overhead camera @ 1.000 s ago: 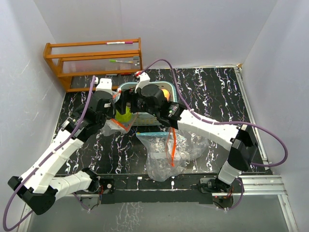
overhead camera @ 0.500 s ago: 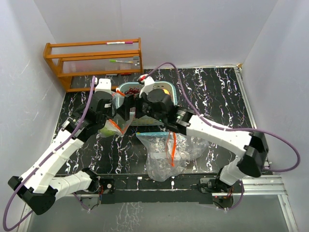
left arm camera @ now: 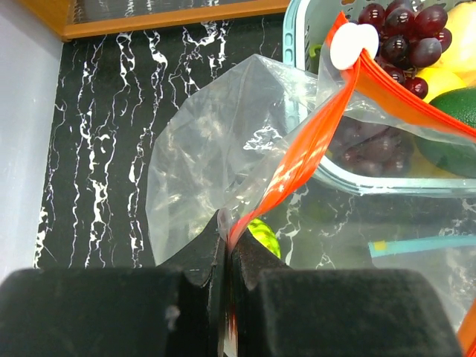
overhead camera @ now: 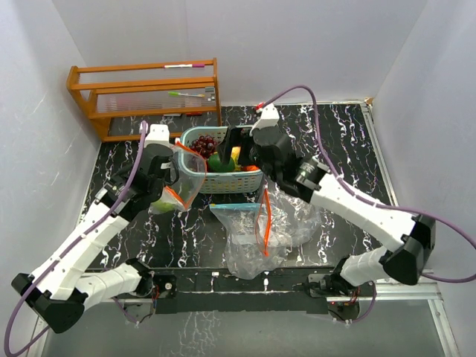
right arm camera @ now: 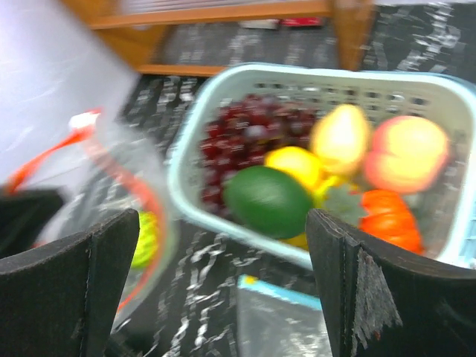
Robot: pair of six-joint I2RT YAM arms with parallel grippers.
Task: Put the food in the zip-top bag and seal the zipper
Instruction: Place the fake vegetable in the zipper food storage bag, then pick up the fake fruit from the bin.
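Observation:
My left gripper (overhead camera: 173, 195) (left arm camera: 227, 236) is shut on the orange zipper edge of a clear zip-top bag (overhead camera: 187, 177) (left arm camera: 223, 156), holding it open left of the basket. A lime-green bumpy fruit (left arm camera: 260, 236) (right arm camera: 146, 239) lies inside the bag. My right gripper (overhead camera: 232, 147) (right arm camera: 223, 297) is open and empty above the light-blue basket (overhead camera: 187, 137) (right arm camera: 186, 141). The basket holds purple grapes (right arm camera: 242, 134) (overhead camera: 205, 143), a dark green avocado (right arm camera: 268, 201), a lemon (right arm camera: 296, 165), a yellow fruit (right arm camera: 341, 137), a peach (right arm camera: 405, 152) and an orange (right arm camera: 387, 219).
A second clear bag with an orange zipper (overhead camera: 260, 230) and a blue-edged bag (overhead camera: 230, 207) lie near the front middle. A wooden rack (overhead camera: 145, 93) stands at the back left. White walls close in the sides.
My right gripper has left the lime-green fruit in the held bag and moved back right over the basket, now open and empty. The left gripper has kept hold of the bag.

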